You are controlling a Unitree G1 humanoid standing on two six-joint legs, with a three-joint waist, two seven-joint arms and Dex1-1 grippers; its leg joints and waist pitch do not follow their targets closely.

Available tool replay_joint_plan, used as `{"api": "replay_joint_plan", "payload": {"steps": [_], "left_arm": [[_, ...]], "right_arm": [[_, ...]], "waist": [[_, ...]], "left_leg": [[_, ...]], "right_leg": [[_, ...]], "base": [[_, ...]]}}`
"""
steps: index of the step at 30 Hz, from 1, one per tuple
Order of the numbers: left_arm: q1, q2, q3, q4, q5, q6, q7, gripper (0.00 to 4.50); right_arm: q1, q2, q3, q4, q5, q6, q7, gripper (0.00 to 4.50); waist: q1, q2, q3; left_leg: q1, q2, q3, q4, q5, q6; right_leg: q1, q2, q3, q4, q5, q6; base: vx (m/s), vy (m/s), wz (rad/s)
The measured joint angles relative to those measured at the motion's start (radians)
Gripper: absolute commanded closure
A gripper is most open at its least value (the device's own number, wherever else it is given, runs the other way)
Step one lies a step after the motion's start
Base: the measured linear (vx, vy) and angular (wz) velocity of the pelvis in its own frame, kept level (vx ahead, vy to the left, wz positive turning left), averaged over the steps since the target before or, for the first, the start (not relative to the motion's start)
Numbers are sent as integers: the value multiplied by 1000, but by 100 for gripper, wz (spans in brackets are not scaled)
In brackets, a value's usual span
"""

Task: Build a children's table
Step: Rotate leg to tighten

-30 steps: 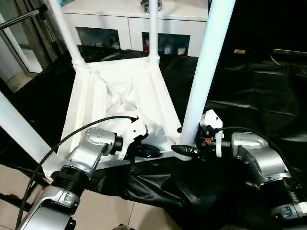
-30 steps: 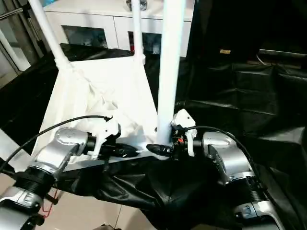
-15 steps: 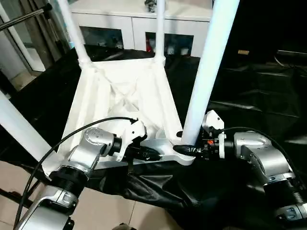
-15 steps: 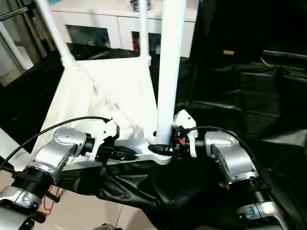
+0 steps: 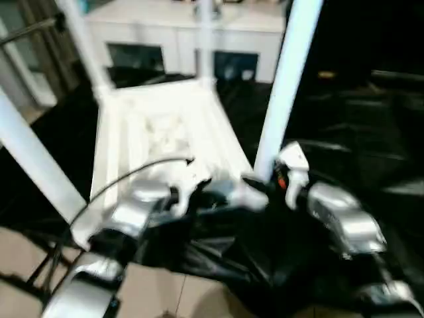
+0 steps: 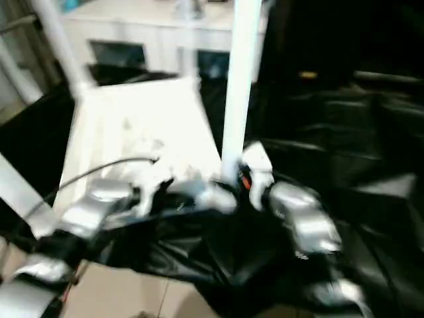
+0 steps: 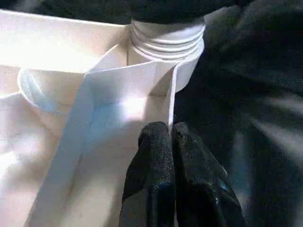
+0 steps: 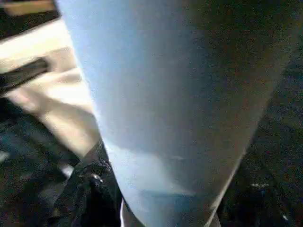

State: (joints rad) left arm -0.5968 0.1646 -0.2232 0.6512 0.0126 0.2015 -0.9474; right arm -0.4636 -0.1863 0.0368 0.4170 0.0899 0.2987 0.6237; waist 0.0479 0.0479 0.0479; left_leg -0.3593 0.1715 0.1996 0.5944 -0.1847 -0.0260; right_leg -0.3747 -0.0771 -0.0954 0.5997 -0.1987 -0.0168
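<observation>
Both claws met at the near corner of the upturned tabletop point(image 5: 165, 126), where the nearest leg point(image 5: 285, 86) rose straight up.

The left gripper point(image 7: 170, 130), pinched shut, pressed on the tabletop's edge rib just beside that corner socket point(image 7: 165, 42). The right gripper point(image 5: 255, 185) was closest to the leg's foot; it seemed to clasp it, though blur hid the fingers. The leg's long axis stood upright, and three more legs rose behind.

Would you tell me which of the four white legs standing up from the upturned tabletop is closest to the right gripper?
The near-right leg. The right gripper is at its base; the other three stand at the near-left and far corners of the tabletop.
</observation>
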Motion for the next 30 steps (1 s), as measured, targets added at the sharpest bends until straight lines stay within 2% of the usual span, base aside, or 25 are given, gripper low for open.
{"api": "replay_joint_plan", "payload": {"steps": [2,5,6,10,12,14,18,23,27,30], "left_arm": [[-11,-39,9,23,12,10,77,450],[-25,-78,13,42,28,17,161,450],[-25,-84,13,42,32,17,172,450],[-26,-85,11,42,38,15,172,450],[-26,-83,11,42,40,12,164,450],[-26,-71,9,39,40,6,143,450],[-8,-24,6,10,27,-13,47,450],[16,26,-10,-33,-1,-27,-75,450],[29,74,-19,-66,-21,-30,-193,450],[31,97,-27,-70,-27,-30,-248,450]], "right_arm": [[-35,39,-14,52,-24,-2,-117,246],[-83,88,-36,127,-47,-23,-259,246],[-88,95,-40,137,-47,-28,-277,195],[-91,124,-86,144,-16,-25,-270,174],[-93,124,-92,146,-10,-24,-254,139],[-93,107,-80,144,-10,-24,-203,136],[-69,22,-10,97,-12,-20,-16,109],[-26,-82,43,14,6,-5,202,109],[3,-163,82,-47,41,5,375,109],[15,-190,99,-65,60,15,446,109]], "waist": [[-14,1,0],[-24,3,0],[-24,3,0],[-27,3,0],[-30,3,0],[-31,3,0],[-32,1,1],[-10,1,0],[12,3,-1],[18,3,-1]], "left_leg": [[5,0,-1,0,0,0],[9,-1,-2,-1,0,0],[9,-1,-3,-1,0,0],[9,-1,-3,-1,0,0],[8,-1,-3,-2,0,0],[8,-1,-3,-2,0,0],[7,-1,-2,-6,-1,0],[3,-1,-2,-10,-6,-2],[-9,0,-2,-7,-5,4],[-10,0,-2,-4,-7,7]], "right_leg": [[5,0,-1,-4,0,0],[9,0,-2,-7,-1,1],[9,0,-3,-9,-1,1],[9,0,-2,-10,-1,1],[9,0,-2,-10,0,1],[9,0,-2,-10,0,1],[7,0,-2,-9,0,0],[2,1,-2,-5,0,-4],[-9,1,-2,-3,-1,-5],[-8,1,-2,-3,-1,-6]], "base": [[0,0,0],[0,0,0],[0,0,0],[0,0,0],[0,0,0],[0,0,0],[0,0,0],[32,-12,2],[0,0,0],[0,0,0]]}}
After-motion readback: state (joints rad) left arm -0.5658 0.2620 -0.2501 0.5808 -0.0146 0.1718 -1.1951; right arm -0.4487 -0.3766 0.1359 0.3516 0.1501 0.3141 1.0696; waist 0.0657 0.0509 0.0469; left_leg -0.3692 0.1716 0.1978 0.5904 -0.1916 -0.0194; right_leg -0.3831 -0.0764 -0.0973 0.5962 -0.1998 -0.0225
